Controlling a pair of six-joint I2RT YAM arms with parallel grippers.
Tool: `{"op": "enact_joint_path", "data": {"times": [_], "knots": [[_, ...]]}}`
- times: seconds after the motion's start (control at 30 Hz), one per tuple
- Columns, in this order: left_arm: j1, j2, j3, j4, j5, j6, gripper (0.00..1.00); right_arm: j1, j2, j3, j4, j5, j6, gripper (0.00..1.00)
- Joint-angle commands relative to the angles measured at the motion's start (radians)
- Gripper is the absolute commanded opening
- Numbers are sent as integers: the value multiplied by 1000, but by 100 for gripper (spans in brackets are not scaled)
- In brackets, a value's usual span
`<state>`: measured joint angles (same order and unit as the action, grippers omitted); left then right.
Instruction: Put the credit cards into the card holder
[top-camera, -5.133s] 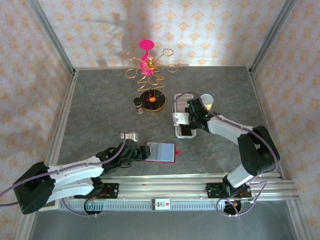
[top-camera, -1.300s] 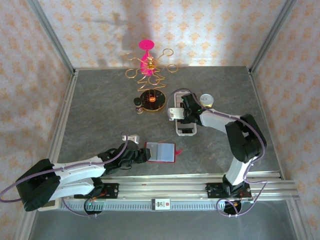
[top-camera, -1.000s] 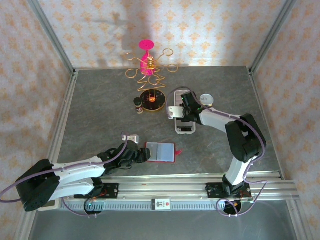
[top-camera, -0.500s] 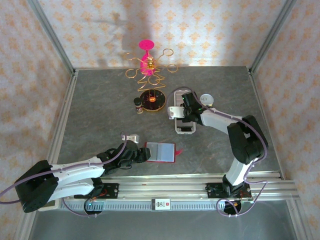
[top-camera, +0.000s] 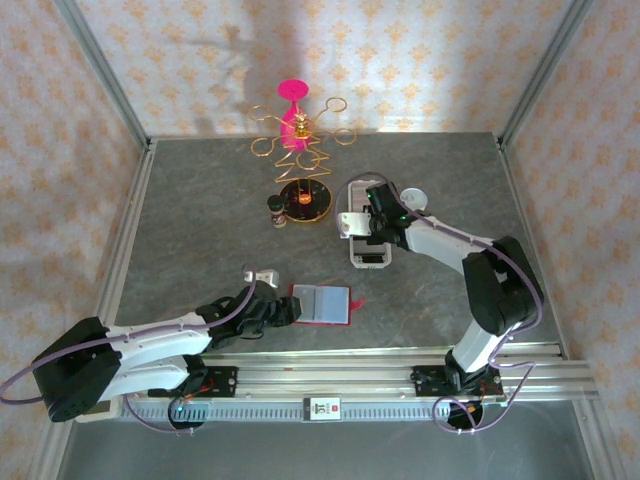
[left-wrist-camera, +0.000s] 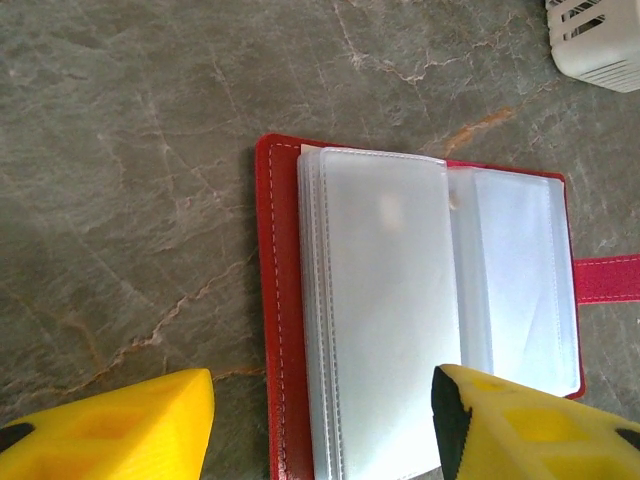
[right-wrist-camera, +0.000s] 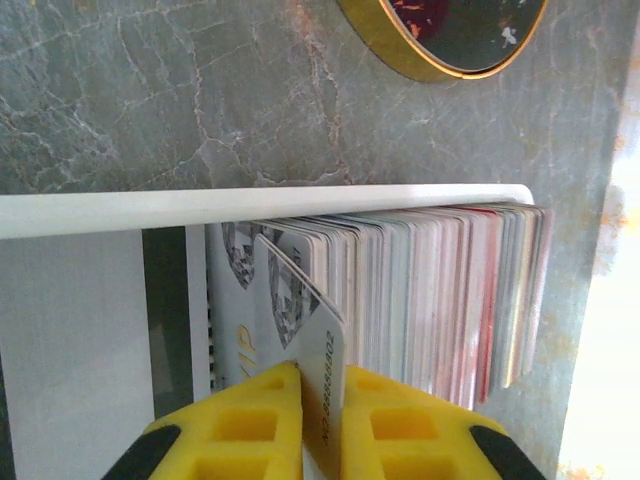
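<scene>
From my remote station I saw the card holder lying open and flat on the grey stone-patterned table, near the front edge and just ahead of the left arm, its red cover underneath and its clear pockets facing up, with the red snap tab sticking out to one side. The left gripper hung low over the near end of it with its jaws well apart and nothing between them. One yellow finger sat over bare table beside the red cover and the other over the pocket pages; I could not tell whether that one touched the plastic. Well apart from the holder, farther back and to the right, the credit cards stood on edge in a tight row inside the long white tray. The right gripper was down at the end of that row, its jaws pressed close on a crest-printed card, which leaned a little away from its neighbours. Just to the left of the tray lay a gold-rimmed disc, with a small dark jar beside it and a pink and gold wire stand at the back wall.
</scene>
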<state>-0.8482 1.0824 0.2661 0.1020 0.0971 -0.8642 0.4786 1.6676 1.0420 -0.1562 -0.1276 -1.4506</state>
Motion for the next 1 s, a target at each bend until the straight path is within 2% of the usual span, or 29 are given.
{"op": "enact_joint_path", "data": {"times": [0.0,0.13,0.33,0.57,0.8,0.97], "knots": [[9,5,4,7,-6,8,62,-7,-46,-4,6,11,17,13],[8,2,5,4,-9,12,64,-7,-47,5,-25,-5,25,11],[8,12,12,-8,-10,22,65,-9,-56,42,-140,-50,53,1],[9,17,52,-78,-39,53,69,-7,-158,85,-296,-195,245,0],[8,34,90,-127,-57,72,69,-5,-337,39,-283,-275,598,0],[8,60,120,-158,-81,82,68,-5,-435,3,-225,-326,1014,0]]}}
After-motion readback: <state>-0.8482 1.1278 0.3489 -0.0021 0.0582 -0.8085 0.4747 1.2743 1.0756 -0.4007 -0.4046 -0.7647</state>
